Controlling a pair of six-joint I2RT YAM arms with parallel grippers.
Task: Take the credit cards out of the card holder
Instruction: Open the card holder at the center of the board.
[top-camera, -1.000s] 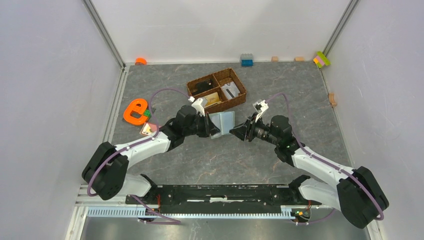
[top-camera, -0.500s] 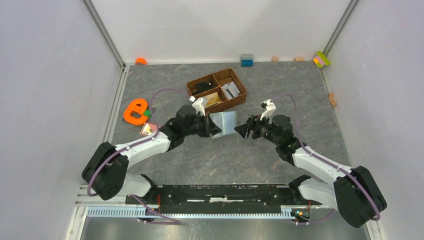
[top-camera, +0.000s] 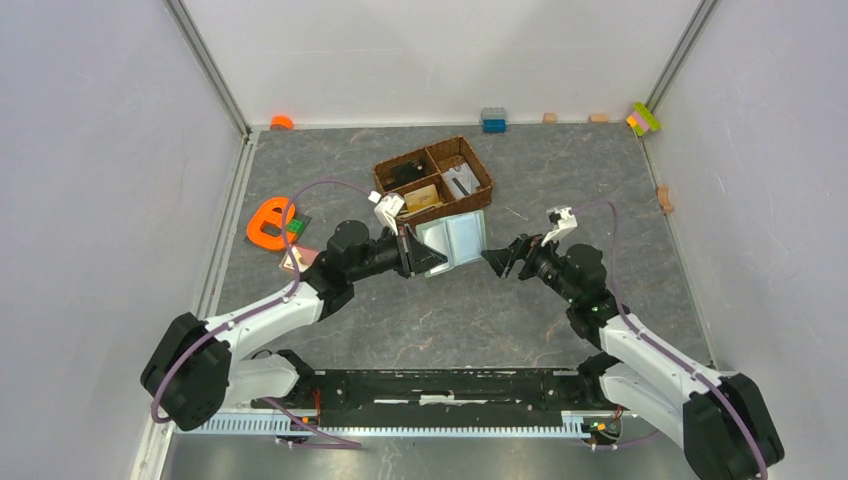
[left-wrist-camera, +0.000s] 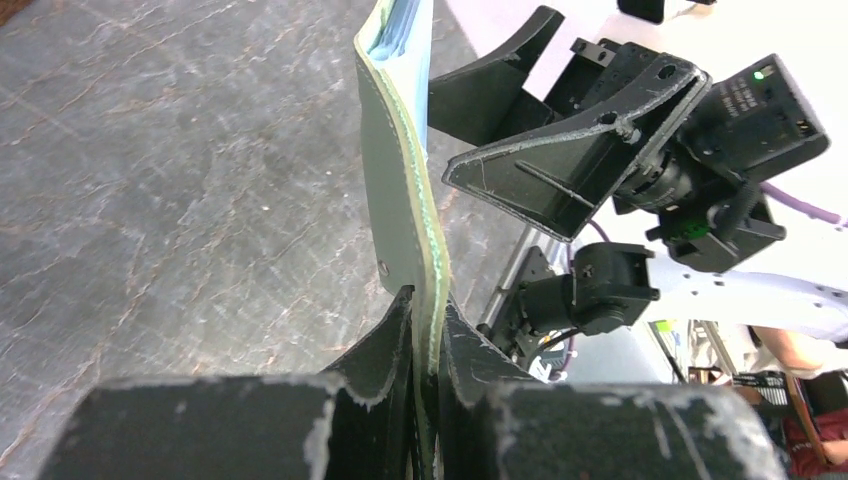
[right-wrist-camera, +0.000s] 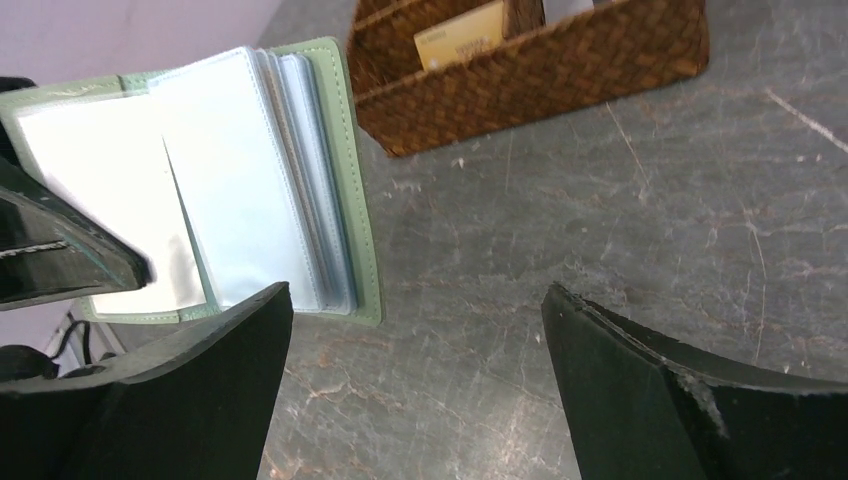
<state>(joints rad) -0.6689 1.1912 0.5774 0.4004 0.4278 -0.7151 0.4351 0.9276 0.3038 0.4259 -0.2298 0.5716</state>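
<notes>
Entry, left to right.

- Far left: orange letter-e shape (top-camera: 268, 222). Just beside the left arm a pinkish card (top-camera: 298, 258) lies flat on the table. I take it as one already out.
- Left gripper (top-camera: 425, 258): jaws pinched narrow on the lower corner of the card holder (top-camera: 455, 238). It holds the holder off the table, roughly face up, with its open pale-blue sleeves turned toward the right arm.
- Just behind the holder: wicker basket (top-camera: 433, 180), with a tan card (right-wrist-camera: 460, 35) in its near compartment.
- Right gripper (top-camera: 503, 258): jaws spread wide, holding nothing, a little apart from the holder's free edge.

I cannot tell whether any sleeve has a card in it; they look blank in the right wrist view.

Risks as I judge them:
1. The left pinch is only on a corner. Any push or pull from the right could pivot the holder in the jaws or drag it out.
2. The sleeves fan loosely, so the right fingers may close on plastic rather than a card.
3. With jaws this wide, an approach could clip the basket wall.
</notes>
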